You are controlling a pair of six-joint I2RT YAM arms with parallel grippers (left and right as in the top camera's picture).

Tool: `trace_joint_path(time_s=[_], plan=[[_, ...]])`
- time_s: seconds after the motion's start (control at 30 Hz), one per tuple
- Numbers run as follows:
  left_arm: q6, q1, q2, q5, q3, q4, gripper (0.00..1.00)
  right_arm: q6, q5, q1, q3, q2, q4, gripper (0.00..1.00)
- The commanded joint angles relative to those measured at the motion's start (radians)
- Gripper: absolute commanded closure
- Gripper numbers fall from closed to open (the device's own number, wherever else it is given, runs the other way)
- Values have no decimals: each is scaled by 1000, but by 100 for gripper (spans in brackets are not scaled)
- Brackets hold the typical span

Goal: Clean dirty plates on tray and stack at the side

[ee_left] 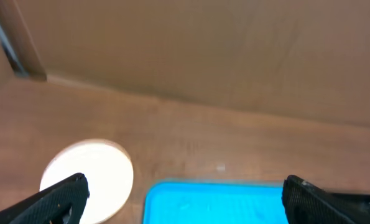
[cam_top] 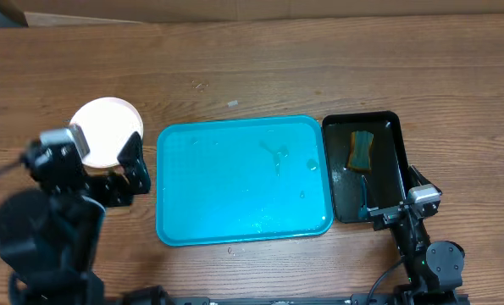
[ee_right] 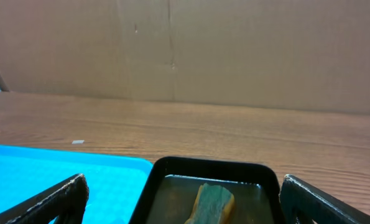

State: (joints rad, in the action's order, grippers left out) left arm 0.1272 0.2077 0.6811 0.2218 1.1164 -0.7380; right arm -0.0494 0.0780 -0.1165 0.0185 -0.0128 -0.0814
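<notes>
The teal tray [cam_top: 243,180] lies in the middle of the table with no plate on it, only wet spots. It also shows in the left wrist view [ee_left: 216,202] and the right wrist view [ee_right: 54,168]. A white plate [cam_top: 103,127] lies on the table left of the tray, seen also in the left wrist view [ee_left: 97,174]; whether more plates lie under it cannot be told. My left gripper [cam_top: 131,169] is open and empty, high above the table. My right gripper [cam_top: 379,212] is open and empty at the near end of the black tray [cam_top: 389,127].
The black tray right of the teal one holds shallow water and a green-yellow sponge [cam_top: 361,150], also in the right wrist view [ee_right: 211,202]. A cardboard wall [ee_right: 185,50] stands behind the table. A small white scrap [cam_top: 232,103] lies beyond the teal tray.
</notes>
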Motion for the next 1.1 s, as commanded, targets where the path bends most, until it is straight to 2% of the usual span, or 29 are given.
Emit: trace_joint_path(time_s=[0.0, 0.2, 0.33, 0.53, 0.67, 1.07], plan=[[4, -6, -159, -15, -220, 125, 0, -3, -6, 6, -11, 10, 3, 0], [6, -35, -397, -31, -492, 511, 0, -3, -6, 6, -11, 10, 4, 0], [7, -95, -551, -114, -637, 785, 0, -3, -6, 6, -11, 10, 4, 0], [5, -108, -679, -129, -755, 1008, 0, -3, -6, 6, -11, 10, 3, 0], [8, -110, -677, -128, -816, 1083, 0, -3, -6, 6, -11, 10, 4, 0], [8, -110, -678, -145, -1041, 1085, 0, -4, -6, 6, -10, 10, 4, 0]])
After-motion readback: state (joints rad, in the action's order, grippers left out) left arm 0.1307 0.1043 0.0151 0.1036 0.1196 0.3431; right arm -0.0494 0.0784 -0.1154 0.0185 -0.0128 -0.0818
